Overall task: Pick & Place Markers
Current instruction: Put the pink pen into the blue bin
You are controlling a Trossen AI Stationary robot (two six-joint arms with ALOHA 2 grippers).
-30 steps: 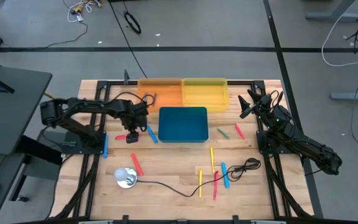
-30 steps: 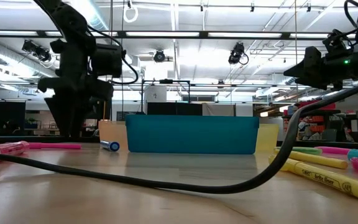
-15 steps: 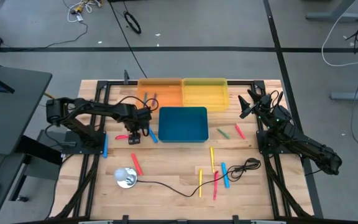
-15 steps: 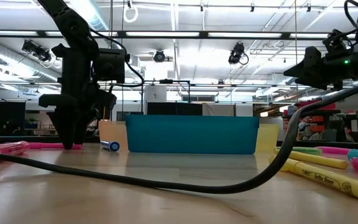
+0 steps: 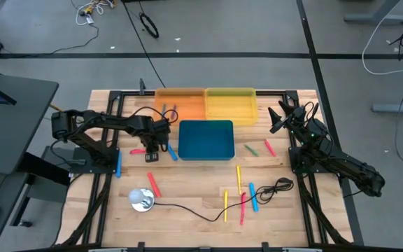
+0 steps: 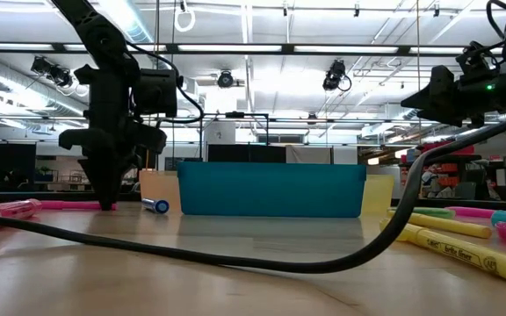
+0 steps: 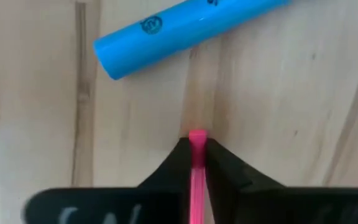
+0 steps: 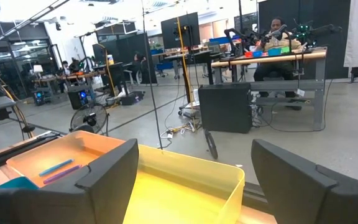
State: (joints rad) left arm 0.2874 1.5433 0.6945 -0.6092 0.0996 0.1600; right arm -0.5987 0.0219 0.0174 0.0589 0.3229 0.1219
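Markers lie scattered on the wooden table (image 5: 187, 189). A pink marker (image 5: 137, 152) lies left of the blue bin (image 5: 206, 140), and my left gripper (image 5: 150, 152) stands over its end, pointing straight down and shut on it. A blue marker (image 7: 185, 31) lies flat on the wood just beyond it. Several more markers (image 5: 243, 192) lie on the near right part of the table. My right gripper (image 5: 278, 115) waits open, held level at the far right beside the yellow bin (image 5: 231, 105). My left gripper pinches the pink marker's end (image 7: 197, 140), the one nearer the blue bin, between its two fingers (image 7: 222, 165). The fingers come from above, pointing down, and lie across the marker. The marker lies flat on the table (image 6: 68, 206).
An orange bin (image 5: 180, 105) holding two markers stands at the far edge beside the yellow one. A black cable (image 5: 194, 210) runs from a round white object (image 5: 143, 199) across the near table. A blue marker (image 5: 118, 164) and a red one (image 5: 153, 184) lie near the left arm.
My left gripper has come down to the table over the pink marker's end, and its fingers, wide apart before, have shut on that marker. The marker stays lying on the wood.
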